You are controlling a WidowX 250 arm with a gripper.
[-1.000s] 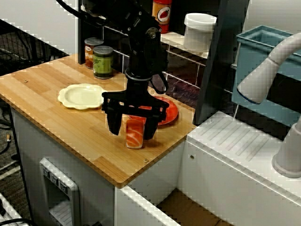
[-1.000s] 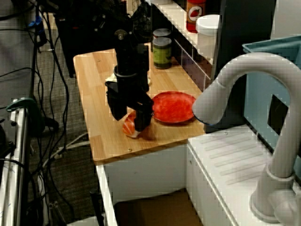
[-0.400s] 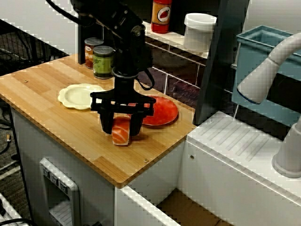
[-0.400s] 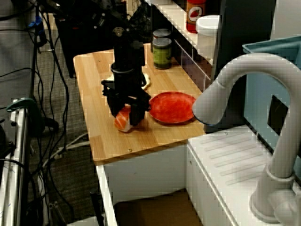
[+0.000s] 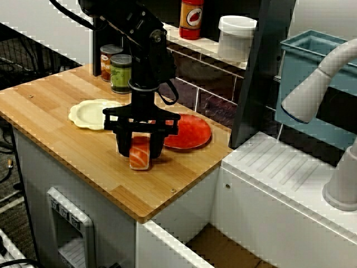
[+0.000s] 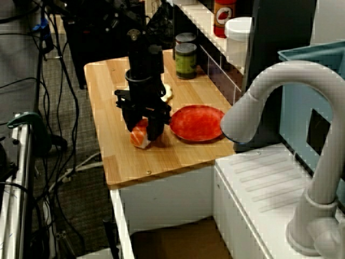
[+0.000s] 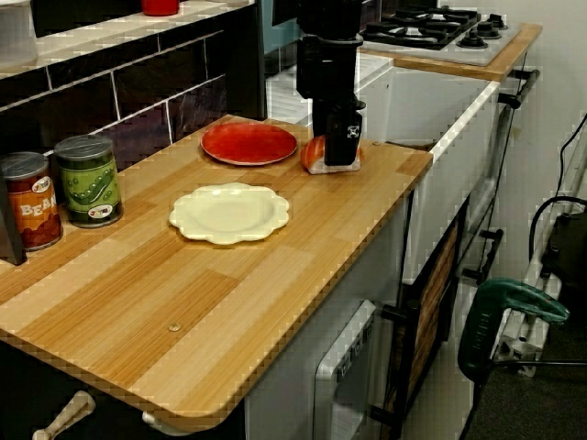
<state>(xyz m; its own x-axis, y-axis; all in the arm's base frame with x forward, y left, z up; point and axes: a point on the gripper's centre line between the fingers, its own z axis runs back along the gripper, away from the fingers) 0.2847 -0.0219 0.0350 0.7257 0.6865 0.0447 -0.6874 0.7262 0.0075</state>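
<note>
Wooden counter (image 5: 67, 134): tool (image 5: 140, 147) clamps salmon sushi (image 5: 140, 157); stove (image 7: 431, 23) shows only in the side view.

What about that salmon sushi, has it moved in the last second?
Yes. From the front, the salmon sushi in the hand has gone left, away from the red plate, nearer the cream plate.

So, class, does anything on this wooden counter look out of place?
Yes: the salmon nigiri sits clamped in the gripper, on or just above the bare counter, not on the red plate beside it or the cream plate.
</note>
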